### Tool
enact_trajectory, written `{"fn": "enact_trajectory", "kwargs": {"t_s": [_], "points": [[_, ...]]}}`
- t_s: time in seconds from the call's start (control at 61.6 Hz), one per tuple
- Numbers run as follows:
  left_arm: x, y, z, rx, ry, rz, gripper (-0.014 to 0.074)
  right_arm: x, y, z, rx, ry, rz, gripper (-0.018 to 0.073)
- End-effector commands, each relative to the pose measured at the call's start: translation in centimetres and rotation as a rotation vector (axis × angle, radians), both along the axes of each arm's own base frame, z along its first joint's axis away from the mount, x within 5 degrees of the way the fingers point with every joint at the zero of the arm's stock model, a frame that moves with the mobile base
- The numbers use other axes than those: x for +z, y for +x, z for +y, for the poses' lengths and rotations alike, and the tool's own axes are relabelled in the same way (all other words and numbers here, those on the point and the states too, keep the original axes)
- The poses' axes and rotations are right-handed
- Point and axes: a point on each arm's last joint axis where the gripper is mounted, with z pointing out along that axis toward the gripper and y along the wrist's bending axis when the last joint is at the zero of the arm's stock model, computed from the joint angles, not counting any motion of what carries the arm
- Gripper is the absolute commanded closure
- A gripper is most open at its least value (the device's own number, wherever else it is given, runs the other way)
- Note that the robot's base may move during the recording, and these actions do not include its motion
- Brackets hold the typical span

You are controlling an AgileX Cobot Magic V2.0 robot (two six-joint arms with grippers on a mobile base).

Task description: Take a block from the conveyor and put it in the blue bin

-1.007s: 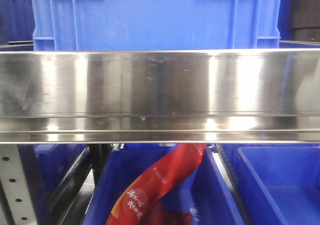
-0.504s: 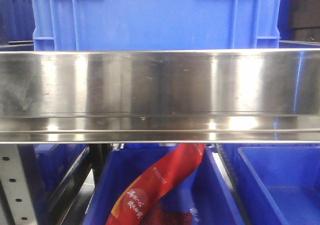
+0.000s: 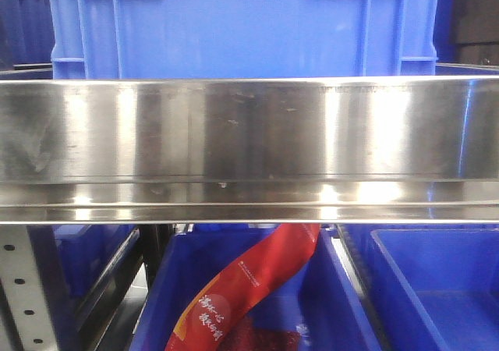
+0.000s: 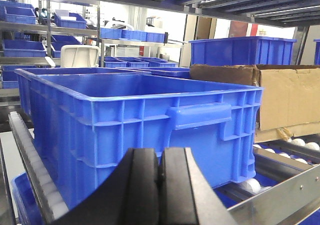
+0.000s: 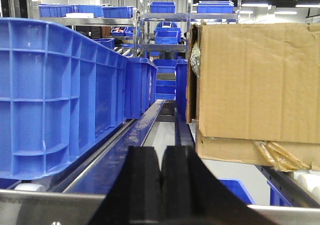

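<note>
Landmark: the stainless steel rail [image 3: 249, 148], a wide shiny band across the whole front view.
Blue crate above: a large blue ribbed crate [image 3: 242, 27] stands behind and above the steel rail.
Below the rail: a blue bin [image 3: 343, 304] holds a red printed packet [image 3: 249, 288] that leans up toward the rail's underside; a second blue bin [image 3: 437, 288] sits just beside it on the right.
Rack post: a grey perforated upright [image 3: 19, 288] stands below the rail at the far left.
Left gripper [image 4: 159, 165]: its 2 black fingers [image 4: 137, 185] are pressed flat together, with nothing between them.
Left wrist view: a blue handled crate [image 4: 140, 120] fills the space just ahead of the left gripper, resting on white rollers [image 4: 250, 185]; a cardboard box [image 4: 280, 100] stands to its right.
Right gripper [image 5: 161, 167]: both black fingers [image 5: 140, 185] meet with only a thin seam, gripping nothing.
Right wrist view: a blue crate wall [image 5: 60, 95] runs along the left, a brown cardboard carton [image 5: 255, 80] on the right, a metal track [image 5: 145, 125] between them.
Block: not seen in any view.
Conveyor: no dark grey belt can be made out.
</note>
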Motion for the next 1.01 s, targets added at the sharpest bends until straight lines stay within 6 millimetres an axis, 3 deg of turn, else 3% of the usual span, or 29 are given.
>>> {"fn": "enact_trajectory", "kwargs": {"t_s": [0.0,0.195,0.276,0.487,0.731,0.991], "points": [[0.2,-0.1,0.1,0.0,-0.017,-0.012,0.0707,0.1,0.0,0.0,-0.005,0.001,-0.016,0.0721],[0.1,-0.1,0.1,0.003,-0.015,-0.013,0.0707,0.1,0.0,0.0,-0.005,0.001,-0.016,0.0721],[-0.3,0.1,0.3,0.046,0.074,-0.041,0.0707,0.1,0.0,0.0,-0.005,0.001,-0.016,0.0721],[-3.9,1.0,1.7,0.264,0.157,0.012,0.0707,0.1,0.0,0.0,-0.005,0.001,-0.016,0.0721],[-7.6,-0.6,3.6,0.5,0.127,-0.05,0.0707,0.1,0.0,0.0,-0.005,0.001,-0.016,0.0721],[-10.0,-1.0,4.1,0.578,0.11,-0.04,0.0707,0.1,0.0,0.0,-0.005,0.001,-0.016,0.0721]]}}
